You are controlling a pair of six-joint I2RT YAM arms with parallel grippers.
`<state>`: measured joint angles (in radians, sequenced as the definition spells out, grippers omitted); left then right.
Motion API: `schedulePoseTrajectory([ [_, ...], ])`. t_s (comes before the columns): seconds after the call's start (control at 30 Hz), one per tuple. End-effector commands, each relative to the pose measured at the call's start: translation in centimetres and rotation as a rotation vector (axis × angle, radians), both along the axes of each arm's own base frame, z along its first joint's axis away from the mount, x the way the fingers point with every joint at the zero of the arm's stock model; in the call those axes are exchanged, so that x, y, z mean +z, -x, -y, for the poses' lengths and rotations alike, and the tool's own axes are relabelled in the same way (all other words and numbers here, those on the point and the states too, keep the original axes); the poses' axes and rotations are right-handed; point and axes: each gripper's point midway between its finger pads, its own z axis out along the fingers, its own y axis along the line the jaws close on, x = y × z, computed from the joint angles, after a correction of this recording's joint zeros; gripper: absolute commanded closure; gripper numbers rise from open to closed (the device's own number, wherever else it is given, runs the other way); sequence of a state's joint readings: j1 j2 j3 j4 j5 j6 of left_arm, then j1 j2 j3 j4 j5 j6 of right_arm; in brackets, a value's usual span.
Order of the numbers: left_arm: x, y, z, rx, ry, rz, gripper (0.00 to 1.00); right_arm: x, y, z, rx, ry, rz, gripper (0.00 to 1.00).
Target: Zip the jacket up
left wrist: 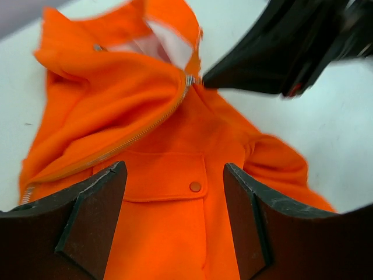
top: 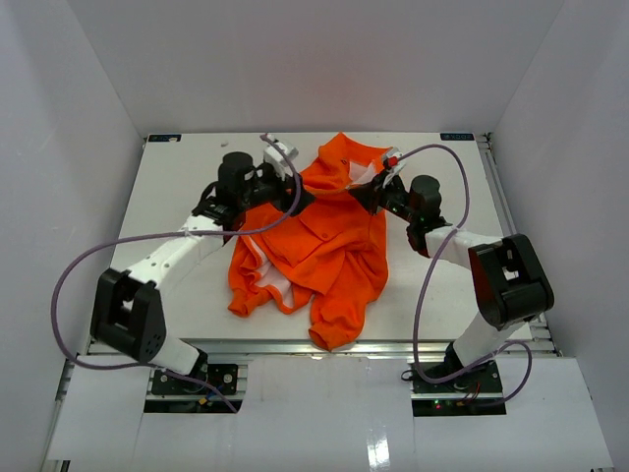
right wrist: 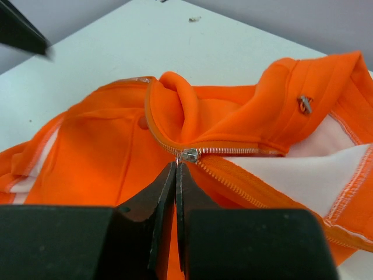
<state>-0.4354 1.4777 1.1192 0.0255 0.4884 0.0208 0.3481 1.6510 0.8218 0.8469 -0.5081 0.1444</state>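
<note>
The orange jacket [top: 314, 246] lies crumpled on the white table, partly zipped, with its pale lining [right wrist: 315, 163] showing at the collar. My right gripper [top: 366, 197] is at the zipper, and in the right wrist view its jaws [right wrist: 176, 166] are pressed together on the small metal pull just below the slider [right wrist: 189, 155]. The slider also shows in the left wrist view [left wrist: 189, 80], with the right gripper [left wrist: 274, 52] at it. My left gripper [top: 300, 197] is open over the jacket's left chest. Its fingers [left wrist: 175, 175] stand wide apart above a pocket flap with a snap [left wrist: 195, 186].
White walls enclose the table [top: 177, 197] on three sides. A sleeve [top: 339, 315] hangs toward the near table edge. Purple cables loop from both arms over the table's sides. A second small metal pull [right wrist: 304, 104] hangs on the collar fold.
</note>
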Motion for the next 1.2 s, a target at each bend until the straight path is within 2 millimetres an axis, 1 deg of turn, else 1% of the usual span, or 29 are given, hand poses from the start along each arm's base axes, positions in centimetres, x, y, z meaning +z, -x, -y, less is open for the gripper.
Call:
schedulePoseTrajectory([
  [0.0, -2.9, -0.7, 3.0, -0.127, -0.153, 0.069, 0.22, 3.5, 2.7, -0.3, 0.075, -0.058, 0.083, 0.92],
  [0.1, -4.1, -2.6, 3.5, -0.094, -0.181, 0.085, 0.22, 3.8, 3.1, -0.2, 0.08, -0.067, 0.078, 0.92],
  [0.13, -3.5, -3.4, 3.9, -0.084, -0.161, 0.131, 0.22, 4.0, 3.3, -0.3, 0.09, -0.071, 0.078, 0.92],
  [0.17, -3.5, -3.8, 4.1, -0.079, -0.157, 0.144, 0.21, 4.0, 3.3, -0.4, 0.097, -0.073, 0.078, 0.92],
  [0.27, -4.1, -5.5, 4.3, -0.034, -0.143, 0.171, 0.2, 3.8, 3.4, -0.5, 0.1, -0.08, 0.057, 0.92],
  [0.33, -4.4, -6.0, 4.6, -0.032, -0.131, 0.19, 0.22, 3.3, 3.4, -0.5, 0.098, -0.08, 0.04, 0.92],
  [0.37, -4.9, -6.0, 4.8, -0.039, -0.129, 0.183, 0.28, 2.9, 3.3, -0.5, 0.098, -0.077, 0.032, 0.92],
  [0.4, -5.3, -5.9, 4.9, -0.049, -0.127, 0.179, 0.44, 2.4, 3.3, -0.5, 0.098, -0.072, 0.023, 0.92],
  [0.47, -5.8, -5.7, 5.0, -0.058, -0.125, 0.174, 0.85, 1.5, 3.0, -0.4, 0.093, -0.063, 0.007, 0.92],
  [0.5, -6.0, -5.8, 5.0, -0.056, -0.125, 0.174, 0.97, 1.1, 2.8, -0.3, 0.089, -0.061, -0.002, 0.92],
  [0.53, -6.2, -5.8, 5.0, -0.053, -0.129, 0.173, 1.0, 0.9, 2.8, -0.2, 0.091, -0.063, -0.008, 0.92],
  [0.6, -6.6, -6.0, 4.7, -0.035, -0.138, 0.177, 0.99, 0.7, 2.7, 0.1, 0.094, -0.067, -0.014, 0.92],
  [0.67, -6.7, -5.7, 4.4, -0.037, -0.143, 0.198, 0.76, 0.8, 2.7, 0.1, 0.094, -0.067, -0.013, 0.92],
  [0.7, -6.6, -5.1, 4.6, -0.064, -0.139, 0.207, 0.54, 1.0, 2.7, 0.2, 0.094, -0.068, -0.009, 0.92],
  [0.77, -6.1, -4.2, 4.7, -0.122, -0.152, 0.238, 0.39, 1.4, 2.8, 0.1, 0.102, -0.071, 0.0, 0.92],
  [0.87, -5.5, -2.6, 5.4, -0.239, -0.161, 0.271, 0.35, 2.0, 3.0, 0.2, 0.112, -0.07, 0.012, 0.92],
  [0.93, -5.3, -2.3, 5.8, -0.281, -0.167, 0.304, 0.33, 2.2, 3.2, 0.4, 0.114, -0.068, 0.016, 0.92],
  [1.07, -5.3, -3.6, 6.3, -0.296, -0.197, 0.335, 0.32, 2.6, 4.3, 0.1, 0.177, -0.051, 0.033, 0.92],
  [1.17, -5.3, -3.1, 7.2, -0.376, -0.185, 0.376, 0.31, 2.7, 4.7, 0.1, 0.196, -0.035, 0.04, 0.92],
])
